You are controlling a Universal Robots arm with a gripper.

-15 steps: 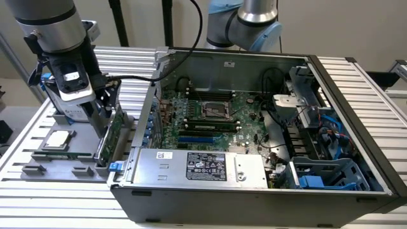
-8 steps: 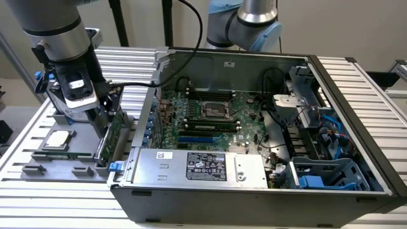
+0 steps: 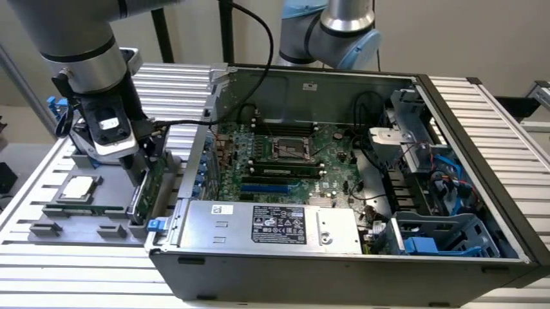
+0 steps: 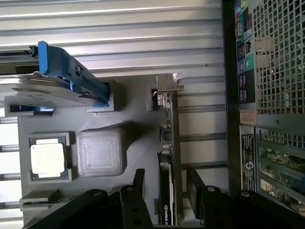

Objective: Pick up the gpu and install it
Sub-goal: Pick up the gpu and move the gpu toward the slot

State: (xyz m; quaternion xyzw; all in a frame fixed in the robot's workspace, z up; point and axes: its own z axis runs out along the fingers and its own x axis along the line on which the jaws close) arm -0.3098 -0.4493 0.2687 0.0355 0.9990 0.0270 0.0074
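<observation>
The gpu stands on edge in a slot of the grey parts holder, just outside the open computer case on the exterior view's left. In the wrist view the gpu is a thin green and dark card with a metal bracket at its far end. My gripper has come down over it. My gripper is open. One black finger stands on each side of the card, and small gaps show between the fingers and the card.
The grey holder also carries a CPU, a ribbed grey block, a memory stick and a silver drive with blue rails. Inside the case lie the motherboard and the power supply. A second arm stands behind.
</observation>
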